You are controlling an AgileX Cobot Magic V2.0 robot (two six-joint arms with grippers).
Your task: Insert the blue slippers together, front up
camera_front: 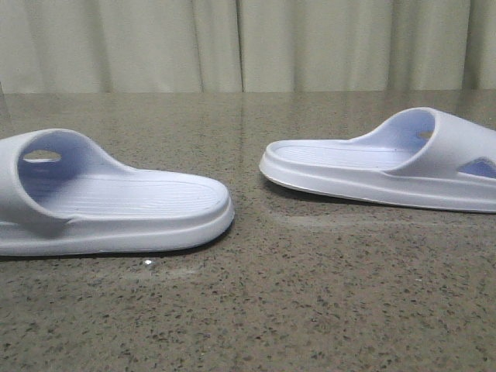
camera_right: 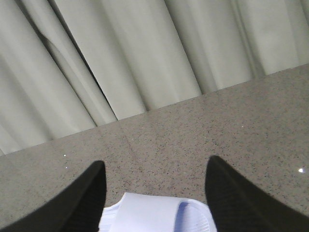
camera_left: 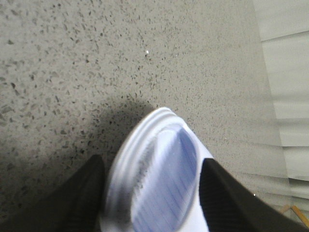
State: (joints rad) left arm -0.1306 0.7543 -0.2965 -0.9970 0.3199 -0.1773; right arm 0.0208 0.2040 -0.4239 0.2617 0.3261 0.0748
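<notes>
Two pale blue-white slippers lie flat on the speckled stone table [camera_front: 310, 302]. The left slipper [camera_front: 116, 205] has its strap at the far left and its open end pointing right. The right slipper [camera_front: 387, 167] has its strap at the right and its open end pointing left. A gap of bare table separates them. Neither gripper shows in the front view. In the left wrist view my left gripper [camera_left: 150, 186] is open, with its black fingers [camera_left: 77, 203] on either side of a slipper's rounded end [camera_left: 161, 159]. My right gripper [camera_right: 154, 188] is open over the other slipper's strap [camera_right: 154, 212].
A pale pleated curtain [camera_front: 248, 46] hangs behind the table's far edge and also shows in the right wrist view [camera_right: 145, 58]. The left wrist view shows the curtain [camera_left: 285, 72] along the table's side.
</notes>
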